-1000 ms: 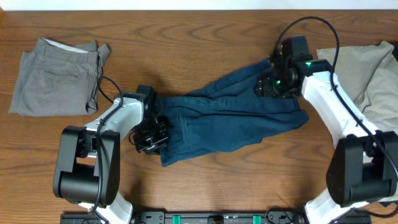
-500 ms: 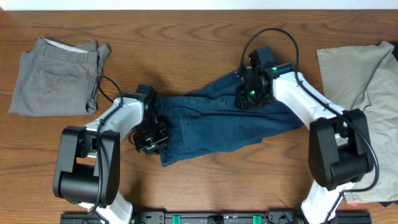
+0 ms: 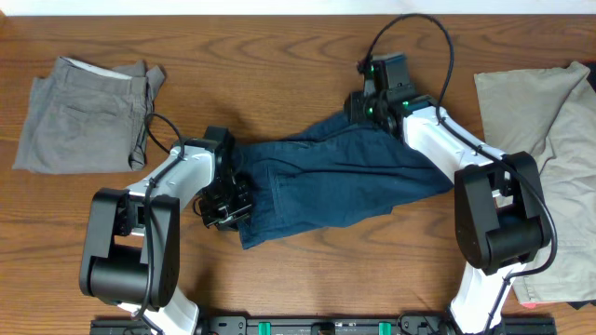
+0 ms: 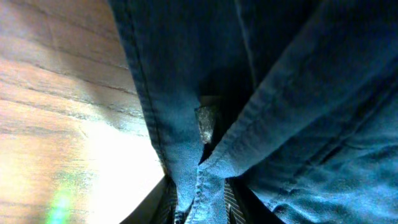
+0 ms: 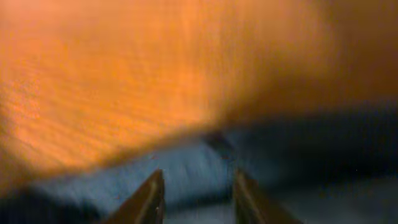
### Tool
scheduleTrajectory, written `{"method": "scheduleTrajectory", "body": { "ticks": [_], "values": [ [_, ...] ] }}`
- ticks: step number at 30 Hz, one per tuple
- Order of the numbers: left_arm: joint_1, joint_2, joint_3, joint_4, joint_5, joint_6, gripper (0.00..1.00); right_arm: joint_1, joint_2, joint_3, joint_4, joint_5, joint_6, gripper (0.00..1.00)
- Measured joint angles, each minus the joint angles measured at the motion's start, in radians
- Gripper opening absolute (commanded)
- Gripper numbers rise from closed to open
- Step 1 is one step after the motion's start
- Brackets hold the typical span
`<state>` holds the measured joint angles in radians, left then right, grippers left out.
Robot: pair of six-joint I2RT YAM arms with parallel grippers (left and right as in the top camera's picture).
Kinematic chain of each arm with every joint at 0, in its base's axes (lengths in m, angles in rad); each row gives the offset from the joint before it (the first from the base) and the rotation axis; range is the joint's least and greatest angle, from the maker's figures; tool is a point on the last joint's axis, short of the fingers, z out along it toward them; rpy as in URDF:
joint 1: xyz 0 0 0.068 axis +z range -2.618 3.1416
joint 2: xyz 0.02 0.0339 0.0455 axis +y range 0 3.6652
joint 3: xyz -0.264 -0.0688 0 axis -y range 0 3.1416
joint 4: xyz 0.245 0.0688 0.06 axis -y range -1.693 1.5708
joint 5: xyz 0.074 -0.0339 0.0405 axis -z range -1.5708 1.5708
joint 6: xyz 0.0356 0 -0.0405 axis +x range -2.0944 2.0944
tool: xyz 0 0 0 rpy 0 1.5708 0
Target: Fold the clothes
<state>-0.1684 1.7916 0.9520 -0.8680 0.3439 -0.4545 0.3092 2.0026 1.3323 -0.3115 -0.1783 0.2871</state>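
Overhead, we see the dark blue pair [image 3: 345,177] lying in the middle of the counter [image 3: 307,279], between both arms. Our left gripper [image 3: 226,207] stands part open around its near left end. Our right gripper [image 3: 361,104] hangs with fingers apart over its back edge; that wrist view is blurry. We should take just that edge, grip it well, then pull slowly so the cloth lies flat. It looks soft, wrinkly and bunched up.

I count one navy-blue pair [image 3: 345,181] and one grey pair [image 3: 79,112] on the bench [image 3: 279,46]. Two arms: left arm [image 3: 177,172], right arm [image 3: 447,140]. The beige-khaki heap [image 3: 549,121] I cannot split into pieces.
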Motion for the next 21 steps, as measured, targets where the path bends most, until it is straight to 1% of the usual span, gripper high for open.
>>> {"method": "scheduleTrajectory", "body": {
  "ticks": [1, 3, 4, 6, 8, 10, 14, 17, 21],
  "values": [
    [0.0, 0.0, 0.0, 0.001, 0.0, 0.0, 0.31, 0.0, -0.004, 0.0, -0.051, -0.004, -0.003, 0.45],
    [0.0, 0.0, 0.0, 0.002, 0.0, -0.001, 0.32, 0.0, -0.022, -0.002, -0.142, -0.006, -0.013, 0.54],
    [0.0, 0.0, 0.0, 0.002, 0.0, -0.001, 0.32, -0.001, -0.038, -0.002, -0.177, -0.008, -0.024, 0.62],
    [0.0, 0.0, 0.0, 0.003, 0.0, -0.001, 0.32, -0.001, -0.073, -0.003, -0.225, -0.009, -0.043, 0.69],
    [0.0, 0.0, 0.0, 0.003, 0.0, -0.001, 0.32, 0.001, -0.106, -0.003, -0.25, -0.01, -0.071, 0.7],
    [0.0, 0.0, 0.0, 0.003, 0.0, -0.001, 0.32, 0.006, -0.122, -0.002, -0.249, -0.01, -0.085, 0.69],
    [0.0, 0.0, 0.0, 0.003, 0.0, -0.001, 0.32, 0.026, -0.111, -0.002, -0.248, -0.007, -0.062, 0.66],
    [0.0, 0.0, 0.0, 0.003, 0.0, -0.001, 0.32, 0.04, -0.087, -0.002, -0.254, -0.008, 0.014, 0.63],
    [0.0, 0.0, 0.0, 0.003, 0.0, -0.001, 0.32, 0.042, -0.05, -0.002, -0.261, -0.006, 0.169, 0.65]
  ]
}}
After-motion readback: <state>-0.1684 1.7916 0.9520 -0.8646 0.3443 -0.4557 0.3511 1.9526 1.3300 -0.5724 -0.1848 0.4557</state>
